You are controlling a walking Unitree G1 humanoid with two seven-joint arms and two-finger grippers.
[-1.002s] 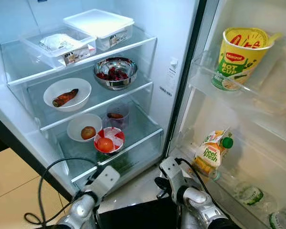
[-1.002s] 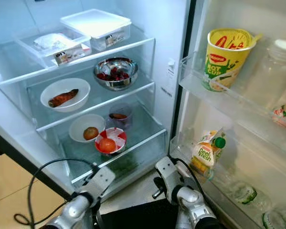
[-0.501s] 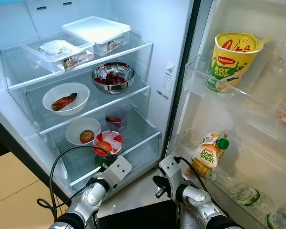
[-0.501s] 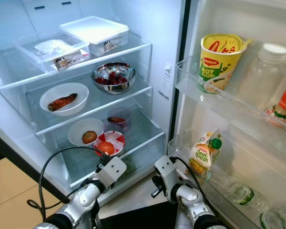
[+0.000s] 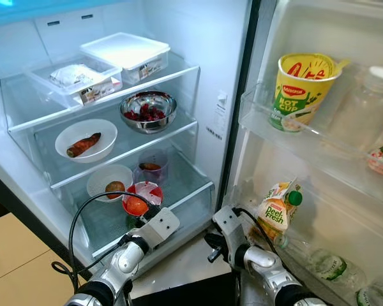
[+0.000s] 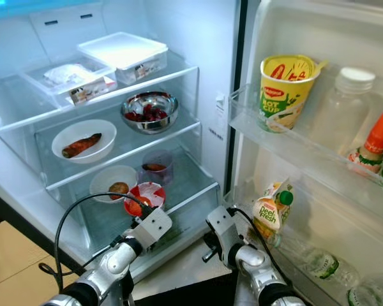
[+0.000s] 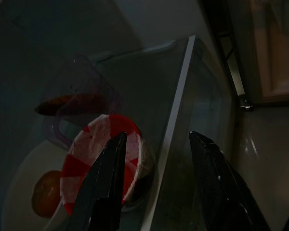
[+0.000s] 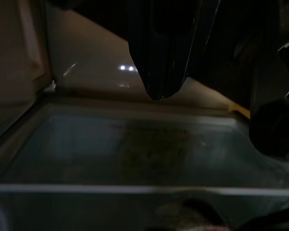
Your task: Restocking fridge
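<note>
Two white bowls (image 5: 86, 139) hold a sweet potato (image 5: 83, 145) and a potato (image 5: 115, 187)

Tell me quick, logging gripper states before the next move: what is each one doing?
Left gripper: open, holding nothing, fingers pointed at the red-and-white bowl on the lowest fridge shelf.
Right gripper: cannot be told; low by the fridge door.

The shelves (image 5: 172, 131) are clear glass, smooth and glossy. The bowl of red fruit (image 5: 148, 111) is polished metal — it shines. Two bowls (image 5: 86, 139) look like glazed white ceramic. The lidded boxes (image 5: 129, 56) are clear plastic. The noodle cup (image 5: 300, 89) looks like printed paper. The left claw (image 7: 156, 187) has matt black fingers (image 7: 108, 183).
</note>
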